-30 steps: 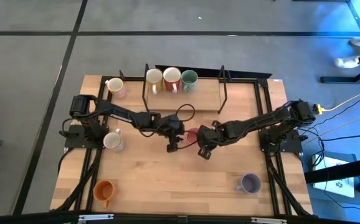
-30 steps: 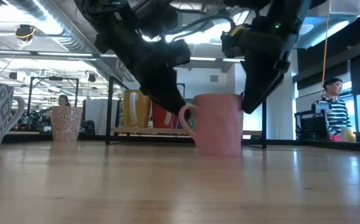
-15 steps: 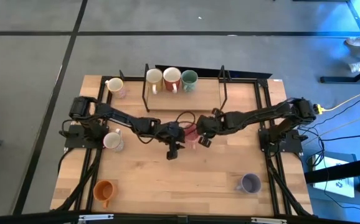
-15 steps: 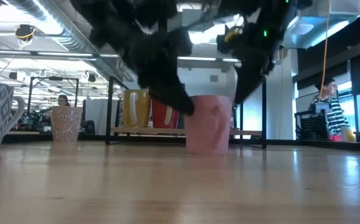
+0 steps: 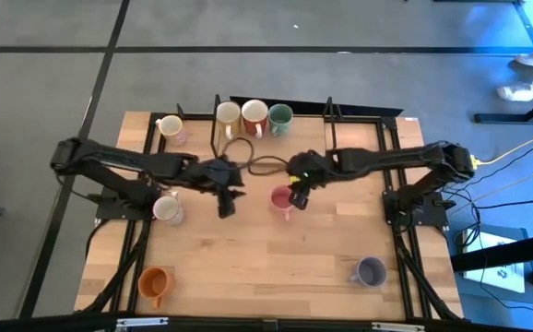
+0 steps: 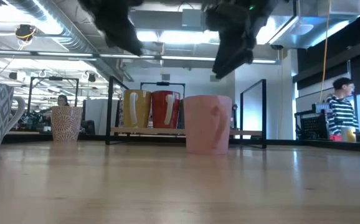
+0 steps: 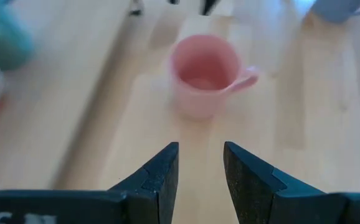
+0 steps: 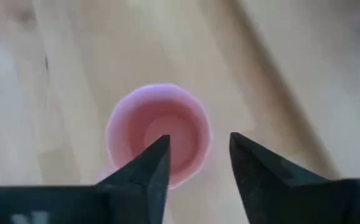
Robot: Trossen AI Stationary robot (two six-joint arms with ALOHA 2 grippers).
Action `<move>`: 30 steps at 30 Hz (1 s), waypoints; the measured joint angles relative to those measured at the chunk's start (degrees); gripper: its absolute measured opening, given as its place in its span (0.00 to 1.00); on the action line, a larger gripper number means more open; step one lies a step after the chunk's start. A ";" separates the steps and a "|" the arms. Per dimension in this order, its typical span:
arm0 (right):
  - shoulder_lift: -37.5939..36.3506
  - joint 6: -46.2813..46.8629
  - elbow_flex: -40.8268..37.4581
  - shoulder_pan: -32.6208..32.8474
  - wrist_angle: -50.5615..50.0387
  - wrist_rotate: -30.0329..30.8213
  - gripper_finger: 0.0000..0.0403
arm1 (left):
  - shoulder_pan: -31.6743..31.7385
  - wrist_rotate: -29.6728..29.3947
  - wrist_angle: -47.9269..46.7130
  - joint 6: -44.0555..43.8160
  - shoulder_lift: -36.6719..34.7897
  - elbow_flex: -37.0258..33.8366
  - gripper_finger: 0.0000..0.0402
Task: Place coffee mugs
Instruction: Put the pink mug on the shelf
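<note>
The small pink ceramic mug (image 5: 281, 199) stands upright on the wooden worktop (image 5: 248, 267), held by neither arm. The right claw (image 5: 297, 196) hovers just above its rim, fingers apart and empty. The left claw (image 5: 226, 203) hangs beside it, well clear, fingers apart, empty.

Grey floor (image 5: 45, 111) crossed by dark seam lines lay around the wooden table (image 5: 248, 267). Beyond it, ceiling strip lights (image 6: 167, 37) glowed, ducts (image 6: 55, 25) ran left, and a person in stripes (image 6: 339, 112) stood far right.
</note>
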 joint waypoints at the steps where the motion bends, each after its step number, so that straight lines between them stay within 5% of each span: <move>1: 1.15 -0.02 0.96 -1.17 0.02 -2.34 0.43 | 0.00 -1.07 -1.93 0.00 -1.64 0.00 0.30; 8: 10.04 -2.75 8.33 -5.50 -5.35 -5.75 0.64 | 0.02 -7.20 -9.64 3.32 -8.84 0.00 0.30; 14: 15.00 -2.82 10.15 -5.59 -10.74 -6.64 0.66 | 0.02 -8.48 -10.98 6.49 -10.63 -0.04 0.30; 20: 16.37 -2.73 10.08 -5.68 -10.61 -6.21 0.52 | 0.02 -8.30 -10.74 7.63 -10.53 -0.04 0.30; 30: 18.07 -4.79 10.10 -5.61 -7.66 -5.73 0.09 | 0.03 -8.25 -11.02 7.56 -10.46 -0.07 0.30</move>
